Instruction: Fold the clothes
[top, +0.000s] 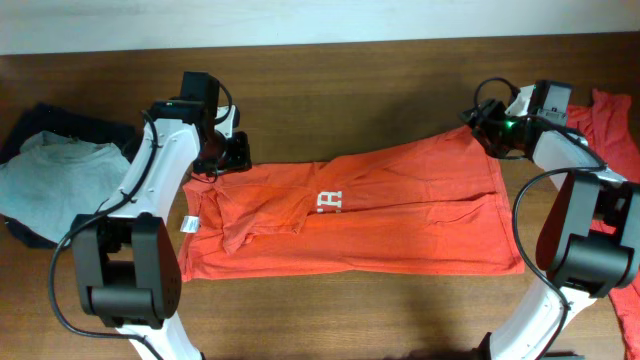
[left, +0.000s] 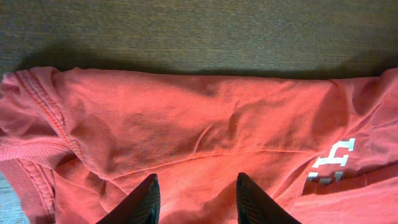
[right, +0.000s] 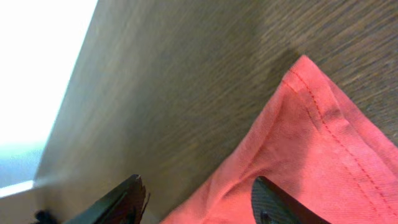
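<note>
The clothes, an orange-red T-shirt (top: 400, 220) with white lettering (top: 330, 201) and a small white tag (top: 187, 222), lie spread across the middle of the table with the upper part folded down. My left gripper (top: 225, 155) hovers at the shirt's far left corner. In the left wrist view this gripper (left: 198, 186) is open just above wrinkled fabric (left: 186, 118), with the lettering (left: 333, 165) to its right. My right gripper (top: 490, 135) is at the far right corner. In the right wrist view it (right: 199, 193) stands open astride the hemmed edge of the shirt (right: 323, 143), one finger over bare wood.
A pale grey tee (top: 50, 180) lies on dark navy garments (top: 60, 122) at the table's left end. More orange-red cloth (top: 612, 120) lies at the right edge behind the right arm. The table's far edge (top: 320, 47) runs close behind both grippers.
</note>
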